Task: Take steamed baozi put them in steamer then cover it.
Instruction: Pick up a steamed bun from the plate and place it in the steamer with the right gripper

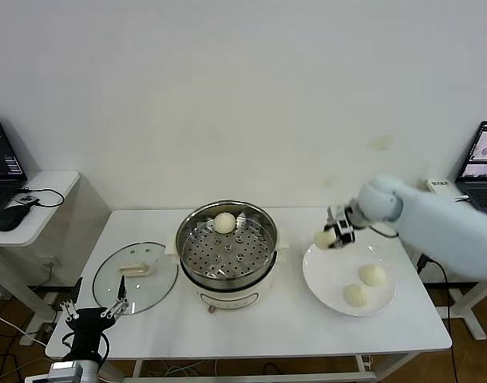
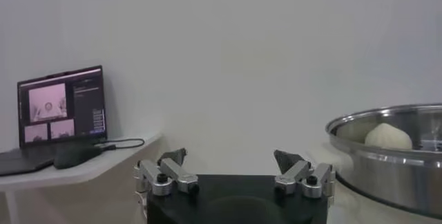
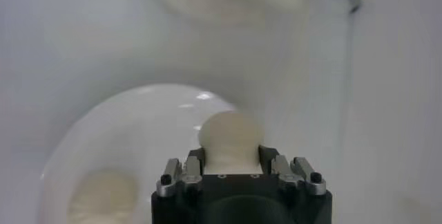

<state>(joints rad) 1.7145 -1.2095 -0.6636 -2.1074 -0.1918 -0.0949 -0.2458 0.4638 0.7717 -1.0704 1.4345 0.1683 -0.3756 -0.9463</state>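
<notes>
You are looking down at a white desk (image 1: 267,331) set against a plain wall. At the centre of the frame stands the steamer (image 1: 227,251), a shiny steel pot on a white base, its perforated tray open to view. One baozi (image 1: 224,223) already sits at the far edge of that tray, a smooth cream dome.

Right of centre, your right tool (image 1: 333,237) is clamped on a second baozi (image 1: 324,238), one finger pressed to each side. It holds the bun in the air over the upper left rim of the white plate (image 1: 323,279), between plate and pot. This looks like the carry toward the steamer. In the right wrist view, the bun (image 3: 231,139) bulges pale and rounded above the fingers (image 3: 192,165).

Two more baozi (image 1: 372,274) lie on the plate in the right part of the frame, close together but apart.

The cover (image 1: 135,275), clear glass with a cream handle, lies flat on the desk just left of the steamer, likely kept there until the pot is filled.

Your left tool (image 1: 94,311) waits at the lower left by the desk's near edge, fingers spread and empty.
</notes>
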